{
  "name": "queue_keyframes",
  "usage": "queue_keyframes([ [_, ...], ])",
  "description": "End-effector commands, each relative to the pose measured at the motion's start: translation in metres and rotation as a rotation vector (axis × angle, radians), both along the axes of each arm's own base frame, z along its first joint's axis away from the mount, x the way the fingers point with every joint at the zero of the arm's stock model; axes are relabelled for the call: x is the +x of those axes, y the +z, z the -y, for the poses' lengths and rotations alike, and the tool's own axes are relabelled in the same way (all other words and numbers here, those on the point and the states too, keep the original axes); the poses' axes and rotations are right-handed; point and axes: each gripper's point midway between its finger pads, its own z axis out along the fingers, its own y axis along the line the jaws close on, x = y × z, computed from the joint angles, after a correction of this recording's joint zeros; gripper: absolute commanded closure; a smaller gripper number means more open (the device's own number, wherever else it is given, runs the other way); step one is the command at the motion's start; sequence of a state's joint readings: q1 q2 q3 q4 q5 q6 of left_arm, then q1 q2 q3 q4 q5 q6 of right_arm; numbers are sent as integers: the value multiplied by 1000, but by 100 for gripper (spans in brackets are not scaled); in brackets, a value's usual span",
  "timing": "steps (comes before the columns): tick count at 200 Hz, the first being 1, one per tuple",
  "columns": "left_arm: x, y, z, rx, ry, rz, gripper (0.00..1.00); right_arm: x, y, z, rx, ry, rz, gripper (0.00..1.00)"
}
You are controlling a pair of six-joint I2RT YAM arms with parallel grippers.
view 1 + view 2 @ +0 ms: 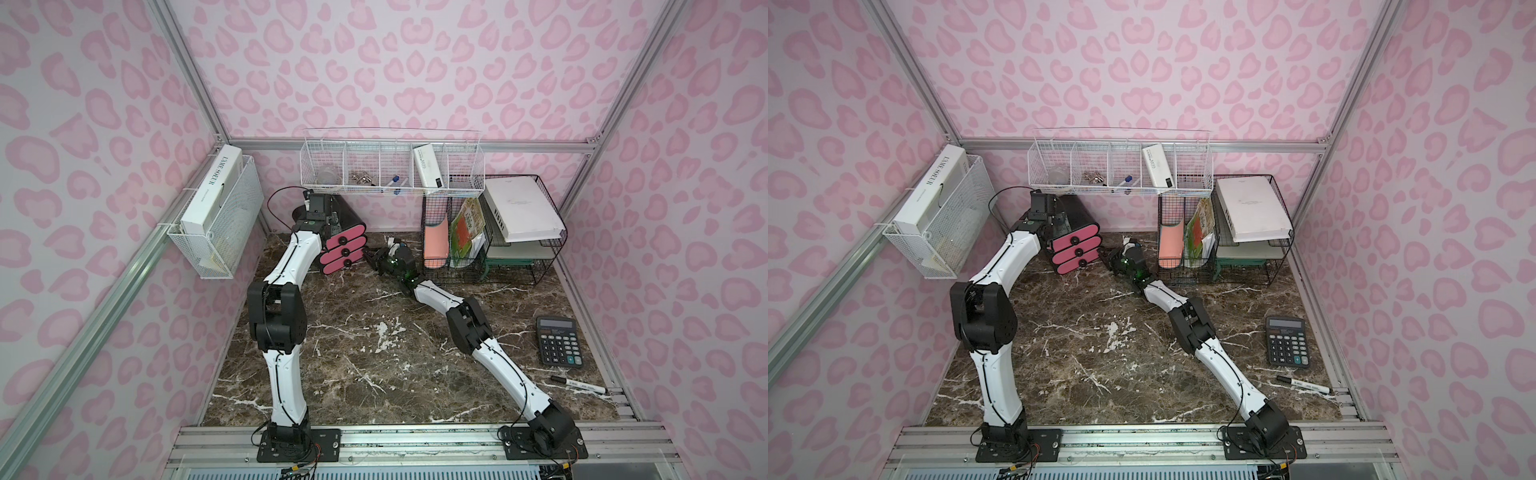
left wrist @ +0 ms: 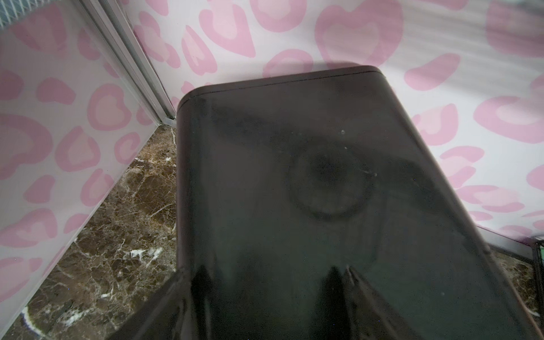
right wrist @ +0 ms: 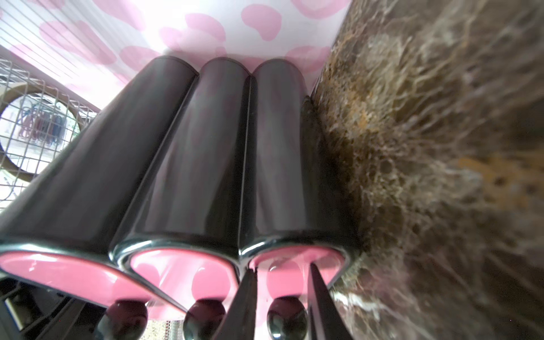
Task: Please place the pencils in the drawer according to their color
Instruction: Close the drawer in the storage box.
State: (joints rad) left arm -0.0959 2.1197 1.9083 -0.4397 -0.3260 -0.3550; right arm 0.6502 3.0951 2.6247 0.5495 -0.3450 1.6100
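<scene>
One marker [image 1: 577,384] and calculator [image 1: 559,340] nearest us, right side of bench [image 1: 374,353]. Further back, right gripper [image 1: 371,258] narrow, straddling lowest knob [image 3: 287,319]; we can't tell if it pinches. Drawer [image 1: 345,249] far left by back wall, fronts closed. Left gripper [image 2: 268,273] wide over its black top.

Left of the left pincer [image 2: 265,300], a white book [image 1: 212,187] reads "L'AME SOEUR" on its spine. Print on the white box [image 1: 428,170], calculator [image 1: 559,340] and marker [image 1: 577,384] is too small to read.
</scene>
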Motion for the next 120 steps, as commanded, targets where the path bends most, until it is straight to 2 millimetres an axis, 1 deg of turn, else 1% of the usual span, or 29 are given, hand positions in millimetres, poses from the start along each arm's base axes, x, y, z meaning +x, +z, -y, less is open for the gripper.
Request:
queue_keyframes([
  [1, -85, -81, 6, 32, -115, -482, 19, 0, -3, 1, -7, 12, -8, 77],
  [10, -84, -77, 7, 29, -120, -471, 19, -1, 6, 0, -7, 34, 17, 76],
  [20, -81, -70, 9, 20, -129, -452, 18, -4, 20, -1, -14, 56, 51, 74],
  [33, -78, -61, 11, 10, -136, -429, 17, -10, 44, -4, -19, 95, 102, 71],
  [50, -74, -47, 14, 1, -145, -400, 15, -18, 72, -2, -20, 135, 157, 66],
  [53, -73, -44, 14, 0, -149, -393, 15, -21, 74, -3, -22, 146, 163, 65],
  [61, -72, -36, 14, -1, -151, -380, 15, -25, 92, -2, -19, 162, 191, 62],
  [70, -70, -24, 15, 3, -154, -356, 14, -33, 105, -2, -25, 187, 218, 59],
  [72, -70, -22, 15, 3, -154, -352, 14, -34, 105, -2, -29, 191, 220, 59],
  [76, -69, -17, 14, 4, -155, -341, 14, -37, 116, -1, -29, 198, 235, 57],
  [87, -67, -3, 15, 7, -163, -310, 13, -47, 131, 1, -37, 221, 258, 54],
  [92, -67, 4, 16, 6, -167, -296, 12, -53, 133, 2, -43, 231, 259, 51],
  [99, -68, 14, 16, 5, -171, -276, 12, -60, 141, 6, -47, 237, 269, 48],
  [100, -68, 15, 16, 4, -171, -273, 12, -61, 140, 6, -50, 238, 268, 48],
  [101, -68, 16, 16, 4, -171, -270, 12, -61, 145, 7, -46, 237, 276, 47],
  [106, -68, 23, 17, 3, -175, -256, 11, -67, 149, 10, -50, 242, 283, 46],
  [108, -68, 26, 17, 1, -177, -250, 11, -69, 154, 12, -49, 241, 291, 45],
  [111, -69, 30, 18, 1, -180, -240, 11, -72, 151, 14, -58, 244, 288, 45],
  [112, -69, 30, 18, 0, -180, -240, 11, -73, 155, 15, -56, 244, 295, 45],
  [120, -72, 43, 19, -6, -186, -213, 10, -82, 161, 21, -73, 247, 305, 43],
])
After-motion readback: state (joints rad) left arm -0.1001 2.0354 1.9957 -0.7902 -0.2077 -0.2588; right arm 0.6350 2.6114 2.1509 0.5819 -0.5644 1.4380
